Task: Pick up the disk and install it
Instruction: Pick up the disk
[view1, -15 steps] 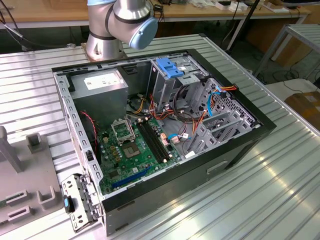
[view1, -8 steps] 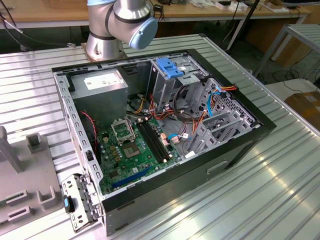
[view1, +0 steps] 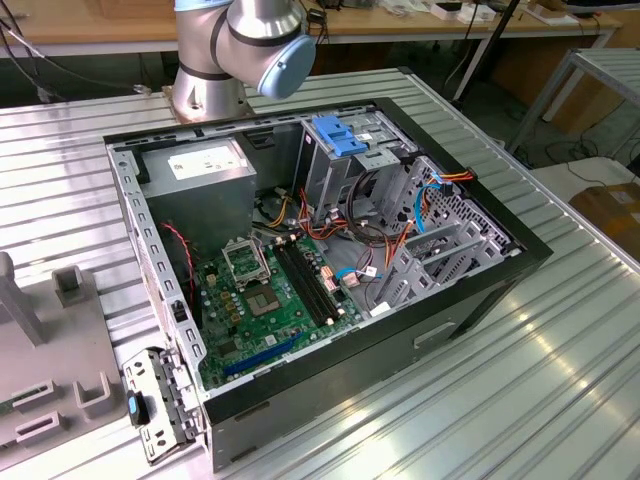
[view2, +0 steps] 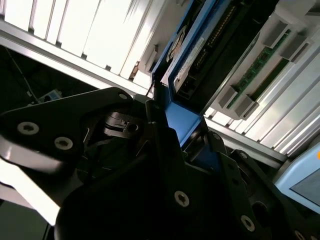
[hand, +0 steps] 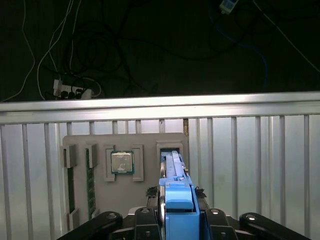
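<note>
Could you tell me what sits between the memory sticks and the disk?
A processor chip lies between the memory sticks and the disk, in the first wrist view.

pc case (view1: 330, 385) sits open side up on ribbed table (view1: 520, 380), about mid-table. arm base (view1: 205, 85) stands right behind case's far wall. inside case: psu (view1: 200, 170) in far corner twd exterior view's left, mobo (view1: 270, 300) flat on case floor in front of it, drive cage (view1: 345, 170) at far side, next to psu twd exterior view's right, w/ plastic bracket (view1: 345, 135) on top. fixture plate (view1: 50, 350) lies on table at exterior view's left, apart from case. bench (view1: 120, 25) behind table. first wrist view: disk (hand: 178, 192) stands on edge in a slot of the plate, gripper (hand: 178, 220) at its near end. cpu chip (hand: 122, 162) in pocket just beside that slot, ram sticks (hand: 91, 185) in slots past the chip. power strip (hand: 72, 91) on floor beyond table edge.
</note>
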